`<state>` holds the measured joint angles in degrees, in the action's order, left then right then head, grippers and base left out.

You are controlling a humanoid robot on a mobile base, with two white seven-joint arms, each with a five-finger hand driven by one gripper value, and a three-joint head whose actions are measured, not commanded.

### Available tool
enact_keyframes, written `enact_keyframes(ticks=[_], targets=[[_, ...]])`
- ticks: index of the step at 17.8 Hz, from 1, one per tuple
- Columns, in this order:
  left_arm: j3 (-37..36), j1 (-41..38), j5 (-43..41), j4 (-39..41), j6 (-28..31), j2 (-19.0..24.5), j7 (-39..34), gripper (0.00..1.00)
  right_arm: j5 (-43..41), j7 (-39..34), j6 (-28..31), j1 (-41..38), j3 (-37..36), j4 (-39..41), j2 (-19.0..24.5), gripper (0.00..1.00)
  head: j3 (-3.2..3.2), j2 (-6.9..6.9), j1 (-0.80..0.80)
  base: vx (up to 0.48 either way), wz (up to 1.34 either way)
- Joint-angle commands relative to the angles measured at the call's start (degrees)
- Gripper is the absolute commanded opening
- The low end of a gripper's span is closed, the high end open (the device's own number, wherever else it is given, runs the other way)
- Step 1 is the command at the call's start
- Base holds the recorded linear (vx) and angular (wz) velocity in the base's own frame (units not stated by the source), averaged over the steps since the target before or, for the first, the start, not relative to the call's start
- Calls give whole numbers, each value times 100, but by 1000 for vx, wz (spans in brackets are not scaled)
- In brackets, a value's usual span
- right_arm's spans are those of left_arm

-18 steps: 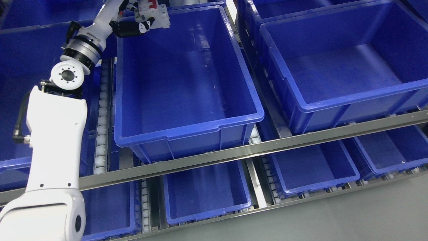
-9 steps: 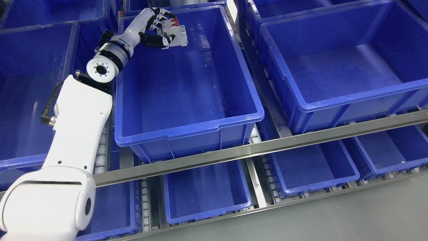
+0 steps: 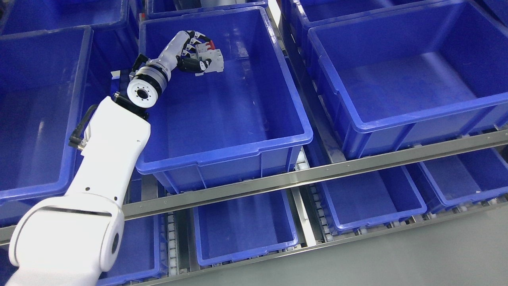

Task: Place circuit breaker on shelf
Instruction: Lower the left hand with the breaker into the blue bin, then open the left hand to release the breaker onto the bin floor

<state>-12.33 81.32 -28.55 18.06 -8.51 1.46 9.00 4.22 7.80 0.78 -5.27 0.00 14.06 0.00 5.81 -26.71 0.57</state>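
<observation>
Left hand (image 3: pixel 189 53) reaching in from the seven o'clock corner, up across the left wall of the middle blue bin (image 3: pixel 278 95) and into its far part, toward eleven o'clock of the picture. Fingers (image 3: pixel 194 63) loosening around the circuit breaker (image 3: pixel 210 59), dark finger segments wrapped over its near and top sides, thumb tucked along the lower edge. Breaker white and boxy, with red toggles along the upper edge, tilted so one long face looks up at the camera. Held inside the bin's walls, at about eleven o'clock of the bin's interior, close to the back wall and nearer the left wall than the right. Cannot tell whether the breaker touches the bin floor or hangs just above it. White forearm and silver wrist ring (image 3: pixel 143 91) crossing over the bin's left rim, at about nine o'clock of the bin.

Middle bin otherwise bare inside, seated on the upper level of the shelf (image 3: pixel 357 165), behind a slanting metal rail running from eight o'clock to three o'clock. More blue bins around: one to the left (image 3: pixel 24 119) at nine o'clock, partly covered by the arm, one to the right (image 3: pixel 397 79) at two o'clock, others behind at twelve o'clock. Lower level under the rail carrying further blue bins (image 3: pixel 246 230) on white roller tracks (image 3: pixel 172 246). Grey floor (image 3: pixel 436 254) at five o'clock.
</observation>
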Motion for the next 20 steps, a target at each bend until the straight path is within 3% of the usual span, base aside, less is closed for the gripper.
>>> enact_keyframes(ticks=[1,12,16,18,20], targets=[[-454,16,-2,-540,77,-46,-74,38,0,2,370,0,114,0,-100,100,0,0,0,0,0],[-454,-125,-2,-558,86,-6,-294,46,0,2,370,0,114,-9,-100,100,0,0,0,0,0],[-454,-134,-2,-558,121,3,-312,62,0,2,370,0,114,0,-100,100,0,0,0,0,0],[-463,-134,-2,-549,121,3,-312,77,0,2,370,0,114,0,-100,100,0,0,0,0,0],[-376,-47,7,-453,121,12,-329,86,0,2,370,0,114,0,-100,100,0,0,0,0,0]])
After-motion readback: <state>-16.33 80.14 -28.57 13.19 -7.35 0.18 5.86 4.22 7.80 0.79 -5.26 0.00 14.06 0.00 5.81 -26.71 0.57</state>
